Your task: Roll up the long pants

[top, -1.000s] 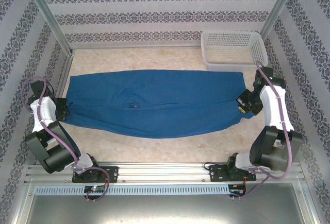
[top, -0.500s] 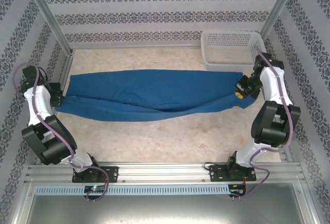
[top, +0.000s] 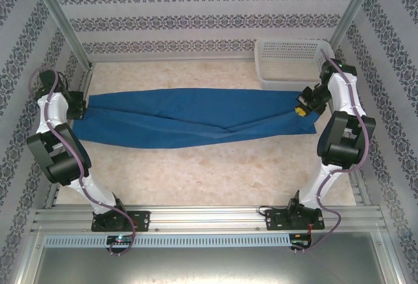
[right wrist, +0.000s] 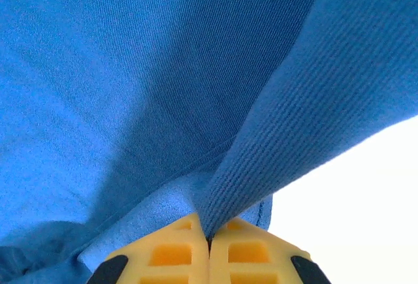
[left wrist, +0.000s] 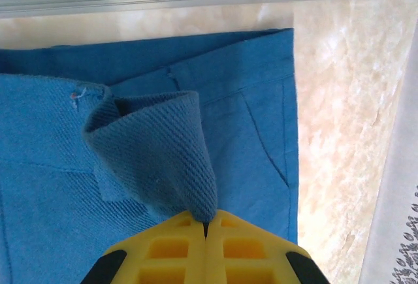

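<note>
long pants (top: 189, 117) narrower — folded, shifted back

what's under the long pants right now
The long pants stretch across the pale marbled table, which shows in front of and behind them. The patch directly beneath is covered by fabric, so anything there cannot be seen.

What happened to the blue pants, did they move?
Yes. The near edge of the long pants has moved away from the front metal rail, toward the back wall where the white basket sits.
</note>
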### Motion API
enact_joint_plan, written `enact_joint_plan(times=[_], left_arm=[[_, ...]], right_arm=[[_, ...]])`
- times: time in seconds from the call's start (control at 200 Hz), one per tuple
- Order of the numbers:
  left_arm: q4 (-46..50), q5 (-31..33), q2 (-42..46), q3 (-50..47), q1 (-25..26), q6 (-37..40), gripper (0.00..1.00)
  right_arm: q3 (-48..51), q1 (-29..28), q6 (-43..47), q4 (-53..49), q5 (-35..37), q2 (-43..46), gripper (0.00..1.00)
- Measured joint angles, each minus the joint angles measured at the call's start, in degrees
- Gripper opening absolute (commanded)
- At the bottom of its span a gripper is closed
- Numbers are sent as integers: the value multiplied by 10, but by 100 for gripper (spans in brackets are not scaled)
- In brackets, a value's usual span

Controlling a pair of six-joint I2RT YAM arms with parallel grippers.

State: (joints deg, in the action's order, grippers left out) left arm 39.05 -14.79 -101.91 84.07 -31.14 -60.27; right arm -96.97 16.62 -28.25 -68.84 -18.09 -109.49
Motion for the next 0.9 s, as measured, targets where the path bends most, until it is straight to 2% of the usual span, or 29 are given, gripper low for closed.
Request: enact_joint_plan(times=[0.42, 0.46, 0.53, 0.555, 0.624, 0.719, 0.769, 0.854, 0.899], left_arm=[[0, 16, -108, 133, 40, 0, 5], [0, 18, -118, 143, 42, 0, 9], [1, 21, -134, 160, 44, 4, 22], [1, 22, -138, 165, 45, 2, 24], [0, 31, -153, 181, 45, 3, 17], [-1, 38, -169, 199, 45, 5, 15], [-1, 41, -178, 209, 45, 4, 10], [0, 44, -195, 231, 45, 6, 9], [0, 45, -204, 242, 45, 6, 10]], right_arm=[[-96, 0, 0, -22, -3, -86, 1], [-107, 0, 0, -24, -3, -95, 2], [-124, 0, 0, -29, -3, -109, 2], [-130, 0, 0, -30, -3, -115, 2], [-145, 0, 0, -34, -3, -130, 3], [-170, -3, 0, -40, -2, -154, 3], [-182, -6, 0, -41, -2, -167, 2], [-205, -9, 0, -47, -2, -188, 3], [-218, -10, 0, -50, -2, -198, 6]])
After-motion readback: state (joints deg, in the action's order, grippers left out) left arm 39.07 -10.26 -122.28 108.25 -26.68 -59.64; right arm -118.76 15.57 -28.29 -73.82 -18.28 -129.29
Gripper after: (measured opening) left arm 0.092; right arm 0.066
